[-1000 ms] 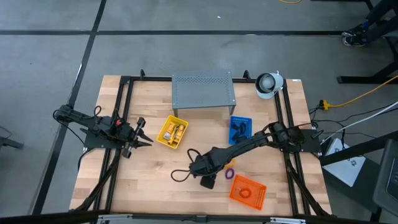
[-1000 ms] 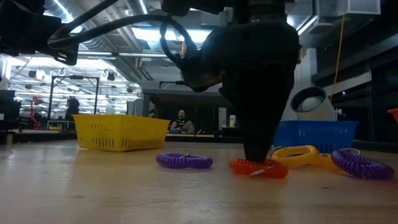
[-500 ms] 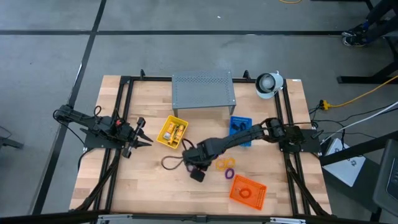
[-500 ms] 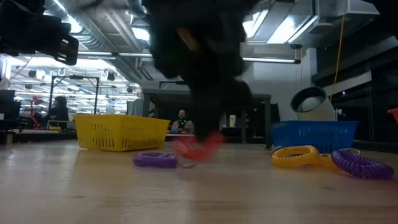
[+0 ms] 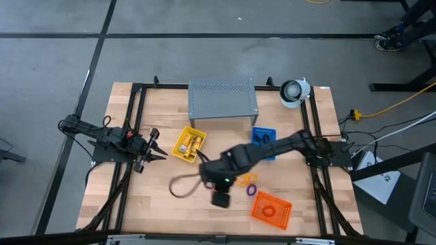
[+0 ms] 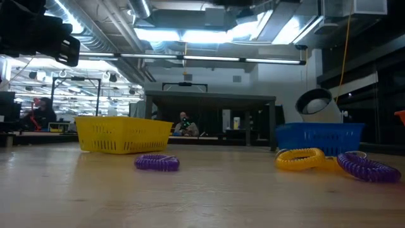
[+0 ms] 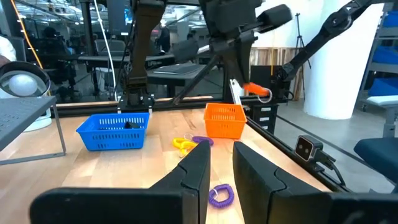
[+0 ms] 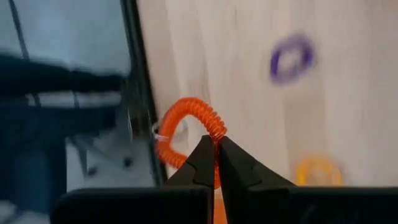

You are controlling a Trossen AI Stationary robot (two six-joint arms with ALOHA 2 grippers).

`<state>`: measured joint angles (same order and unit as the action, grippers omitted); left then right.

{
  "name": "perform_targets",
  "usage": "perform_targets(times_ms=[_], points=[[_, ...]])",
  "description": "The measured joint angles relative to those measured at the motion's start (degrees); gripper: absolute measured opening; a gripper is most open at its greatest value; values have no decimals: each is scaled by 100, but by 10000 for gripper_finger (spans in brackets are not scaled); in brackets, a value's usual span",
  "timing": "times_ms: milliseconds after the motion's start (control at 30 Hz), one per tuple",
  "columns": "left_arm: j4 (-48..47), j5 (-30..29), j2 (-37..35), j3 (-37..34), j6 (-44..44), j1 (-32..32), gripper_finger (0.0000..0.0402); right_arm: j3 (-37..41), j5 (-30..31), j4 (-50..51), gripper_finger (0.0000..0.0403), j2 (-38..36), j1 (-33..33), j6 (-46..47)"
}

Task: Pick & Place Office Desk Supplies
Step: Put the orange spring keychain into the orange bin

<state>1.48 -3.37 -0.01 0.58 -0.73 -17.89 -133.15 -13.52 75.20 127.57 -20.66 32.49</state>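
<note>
My right gripper (image 5: 216, 182) hangs high over the table's middle, shut on a red-orange coil loop (image 8: 186, 127). The left wrist view also shows this loop (image 7: 257, 91) in the air. On the wood lie a purple loop (image 6: 157, 163), two yellow loops (image 6: 302, 158) and a second purple loop (image 6: 367, 168). My left gripper (image 5: 162, 154) waits at the table's left edge, pointing level, its fingers (image 7: 194, 171) a narrow gap apart with nothing between them. My right gripper pinches the coil of the red-orange loop at one spot (image 8: 213, 134) between its two fingertips. The fingers come slanting down from above. The loop sticks out past the fingertips and is lifted clear of the table.
A yellow tray (image 5: 189, 144) with packets stands left of centre. A blue tray (image 5: 263, 139) is to the right and an orange tray (image 5: 271, 209) near the front. A grey perforated stand (image 5: 223, 99) and a white round object (image 5: 294, 90) stand at the back.
My right gripper has risen steeply from the table and out of the low view, taking the red-orange loop up with it. The purple loop that lay beside it has slid toward the table's left edge. The yellow loops and the other purple loop have stayed put.
</note>
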Motion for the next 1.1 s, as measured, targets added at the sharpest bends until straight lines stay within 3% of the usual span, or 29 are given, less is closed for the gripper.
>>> perform_targets(times_ms=[200,367,500,633,800,933,1100], points=[[0,-1,0,-1,0,-1,63,343,107,1507,4,-297,-658,-59],[0,-1,0,-2,0,0,66,748,-92,1283,4,-295,-1182,74],[0,-1,0,-1,0,-1,64,1546,-125,1302,3,-306,-1523,511],[0,-1,0,-2,0,0,64,2519,-400,407,3,-602,-1806,1039],[-1,0,0,0,0,0,68,3842,-322,-1026,3,-1363,-1919,2424],[-2,1,0,0,0,-2,66,4657,28,-1380,3,-2054,-1928,3235],[0,1,0,0,0,0,67,5631,-33,-2101,3,-2695,-2056,3849]])
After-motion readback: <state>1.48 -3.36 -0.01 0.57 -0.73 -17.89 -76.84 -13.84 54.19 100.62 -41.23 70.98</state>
